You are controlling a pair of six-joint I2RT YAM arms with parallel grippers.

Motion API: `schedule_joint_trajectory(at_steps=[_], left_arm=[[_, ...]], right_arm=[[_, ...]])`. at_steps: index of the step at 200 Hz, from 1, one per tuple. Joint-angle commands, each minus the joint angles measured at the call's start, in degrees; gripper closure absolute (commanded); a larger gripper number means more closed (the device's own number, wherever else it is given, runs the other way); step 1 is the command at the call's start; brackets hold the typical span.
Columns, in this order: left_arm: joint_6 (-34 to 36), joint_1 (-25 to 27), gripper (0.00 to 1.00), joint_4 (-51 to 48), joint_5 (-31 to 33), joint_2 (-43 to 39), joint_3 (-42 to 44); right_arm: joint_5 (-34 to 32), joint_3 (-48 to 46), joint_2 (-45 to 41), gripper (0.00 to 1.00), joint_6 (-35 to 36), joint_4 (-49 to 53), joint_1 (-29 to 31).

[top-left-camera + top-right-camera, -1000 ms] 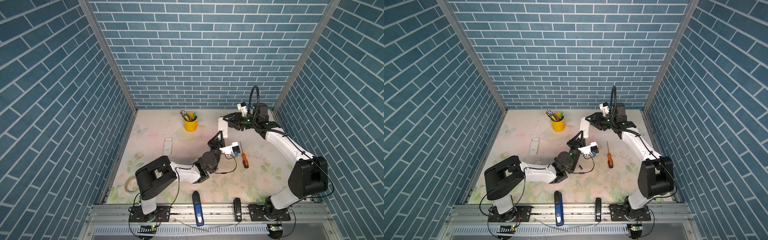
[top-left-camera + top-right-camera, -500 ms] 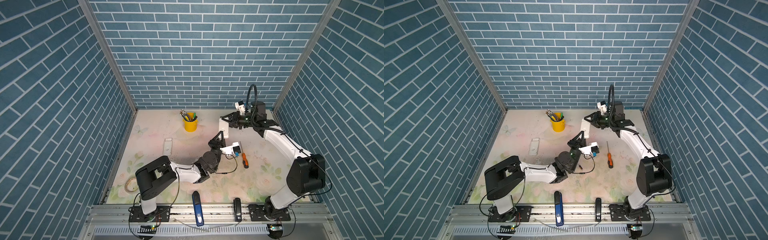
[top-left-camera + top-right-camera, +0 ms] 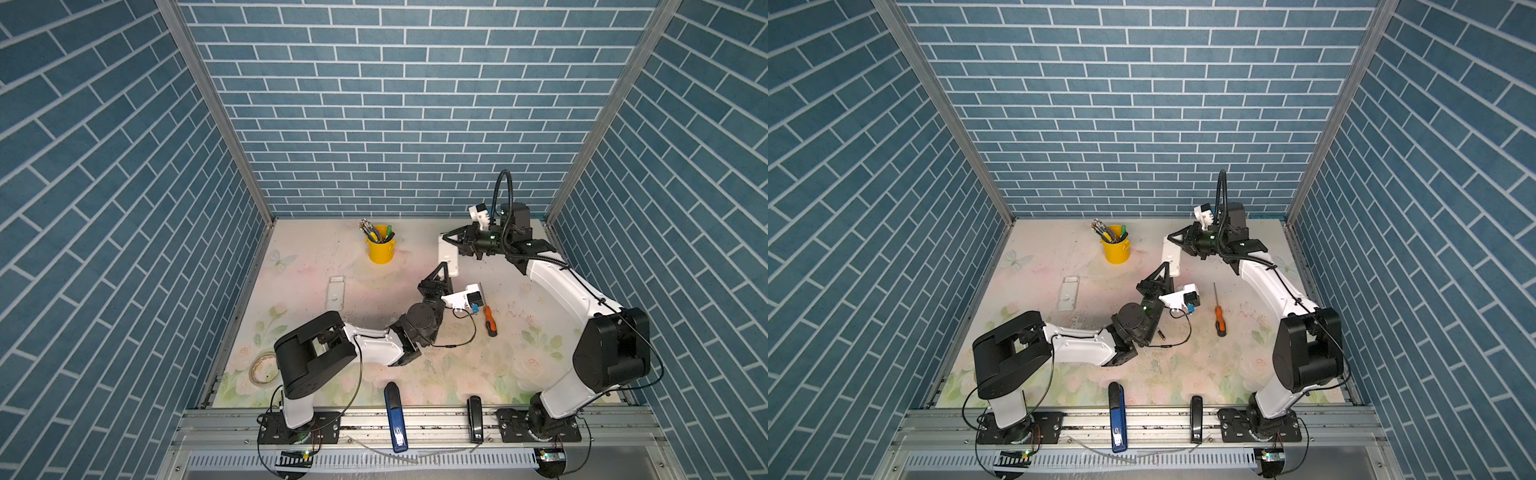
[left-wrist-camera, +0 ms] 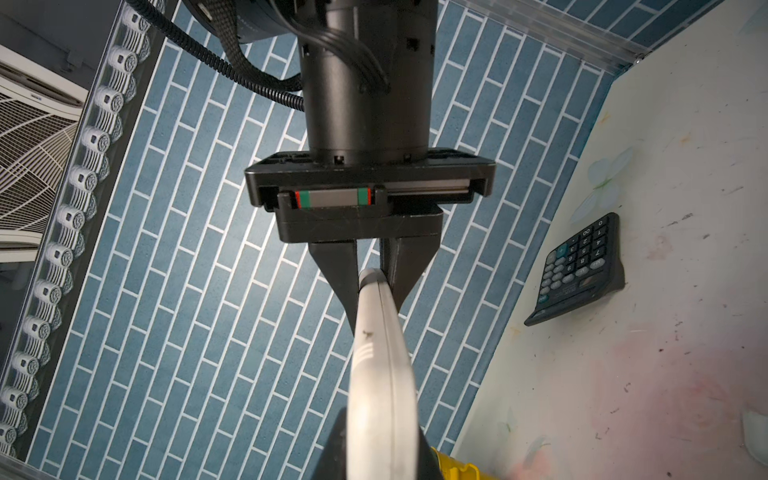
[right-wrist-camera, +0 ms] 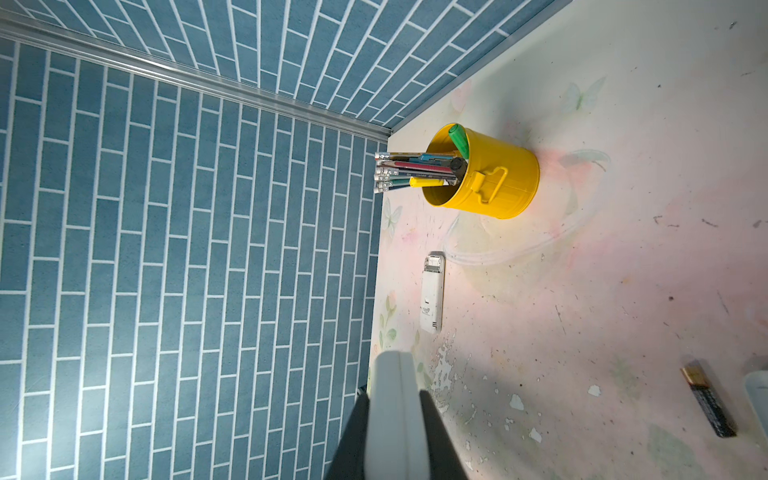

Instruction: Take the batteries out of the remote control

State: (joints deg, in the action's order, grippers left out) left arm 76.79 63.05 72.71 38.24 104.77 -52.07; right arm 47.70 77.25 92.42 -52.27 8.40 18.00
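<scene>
Remote (image 3: 449, 255) pinched at both ends, two batteries (image 5: 708, 402) loose on the mat (image 5: 623, 291).
I see the yellow pail (image 5: 498, 183) holding pencils (image 5: 399, 172) and markers (image 5: 459, 139), well apart from my fingers. My left gripper (image 3: 448, 269) clamps the remote's lower end and my right gripper (image 3: 451, 242) its top; the batteries lie flat, clear of both.
</scene>
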Motion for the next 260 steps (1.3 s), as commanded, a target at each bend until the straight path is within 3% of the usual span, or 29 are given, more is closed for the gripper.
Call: schedule_joint_trajectory(at_steps=[1, 38, 71, 121, 141, 161, 183, 212, 232, 260], left_arm=[[-0.33, 0.10, 0.95, 2.50, 0.21, 0.69, -1.69], [-0.97, 0.07, 0.68, 3.81, 1.47, 0.65, -1.80], [-3.63, 0.21, 0.51, 4.98, 3.03, 0.21, -1.19], [-11.71, 1.29, 0.45, 0.80, 6.08, -1.80, -0.58], [-23.16, 1.21, 0.43, -9.03, 6.55, -6.44, -0.13], [-41.21, 0.01, 0.44, -24.34, 3.91, -13.20, -0.29], [-59.85, -3.42, 0.44, -37.86, -2.79, -20.24, -0.62], [-78.83, -9.41, 0.44, -52.86, -15.10, -25.82, -3.53], [-90.39, -13.79, 0.44, -57.05, -25.71, -27.56, -4.57], [-105.92, -19.51, 0.44, -52.29, -39.96, -28.22, -2.79]], right_arm=[[0.88, 0.65, -0.83, 1.00, 3.89, -2.27, 0.66], [-0.65, -1.69, -1.73, 1.00, 0.01, -7.73, 0.46], [-2.11, -3.79, -1.55, 1.00, -6.13, -14.88, -0.99], [-4.52, -2.55, -0.29, 1.00, -8.15, -18.49, -1.94], [-6.23, -2.20, -0.62, 1.00, -8.19, -19.76, -3.37], [-7.37, -1.94, -0.96, 1.00, -7.80, -20.27, -4.78], [-8.08, -2.47, -1.95, 1.00, -6.46, -20.04, -5.99], [-8.12, -4.31, -3.45, 1.00, -4.99, -21.35, -6.13], [-7.53, -7.56, -4.44, 1.00, -6.81, -28.44, -6.12], [-8.19, -12.15, -5.57, 1.00, -9.81, -39.59, -6.05]])
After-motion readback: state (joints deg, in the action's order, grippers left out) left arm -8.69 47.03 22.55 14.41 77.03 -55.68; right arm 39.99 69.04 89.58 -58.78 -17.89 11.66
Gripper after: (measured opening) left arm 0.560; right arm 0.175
